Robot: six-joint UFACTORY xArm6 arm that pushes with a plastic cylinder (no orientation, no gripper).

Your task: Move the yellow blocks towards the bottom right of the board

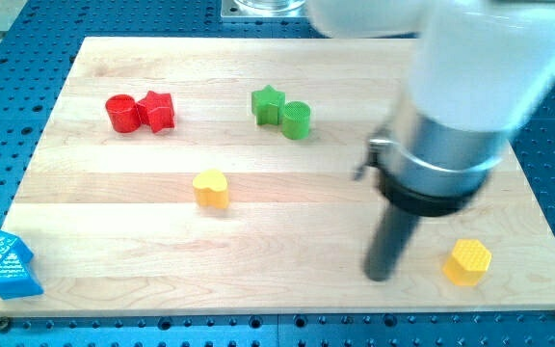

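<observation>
A yellow heart-shaped block [211, 188] lies left of the board's middle. A yellow hexagon block [467, 261] lies near the bottom right corner of the board. My tip [380, 277] rests on the board a little to the left of the yellow hexagon, apart from it, and far to the right of the yellow heart. The arm's white and grey body [451, 106] looms over the right part of the board.
A red cylinder [120, 113] and a red star [157, 111] touch at the upper left. A green star [268, 104] and a green cylinder [296, 120] sit at top middle. Two blue blocks [4, 264] lie at the bottom left corner. The wooden board [287, 231] rests on a blue perforated table.
</observation>
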